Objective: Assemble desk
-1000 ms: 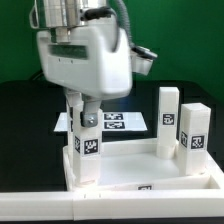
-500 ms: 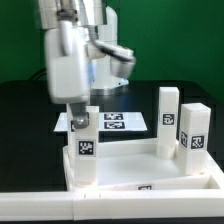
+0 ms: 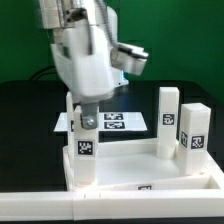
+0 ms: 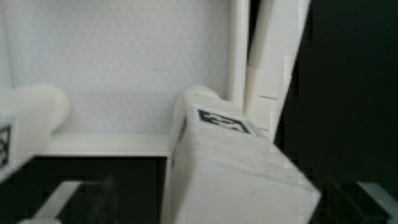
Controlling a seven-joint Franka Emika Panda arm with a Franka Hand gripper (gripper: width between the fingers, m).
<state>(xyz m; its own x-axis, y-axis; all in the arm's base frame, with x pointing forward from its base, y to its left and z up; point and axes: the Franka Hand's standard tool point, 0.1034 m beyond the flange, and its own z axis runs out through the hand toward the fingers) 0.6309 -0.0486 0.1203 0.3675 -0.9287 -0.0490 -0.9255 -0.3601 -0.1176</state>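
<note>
The white desk panel (image 3: 150, 172) lies rim-up on the table. A tagged white leg (image 3: 87, 152) stands upright in the panel's near corner, at the exterior view's left. My gripper (image 3: 86, 120) is straight above it and open around its top end. In the wrist view the leg (image 4: 222, 150) fills the gap between my dark fingers (image 4: 71, 200), with the panel floor (image 4: 125, 70) beyond; my gripper (image 4: 222, 208) is open around it. Another white leg (image 3: 72, 108) stands just behind, partly hidden by my gripper.
Two more tagged legs (image 3: 167, 120) (image 3: 192, 138) stand upright at the exterior view's right, by the panel's rim. The marker board (image 3: 112, 122) lies flat behind the panel. The table is black, with a white ledge along the front.
My wrist and hand have turned about the vertical axis over the leg. The leg stays in the same corner, and the other legs have not moved.
</note>
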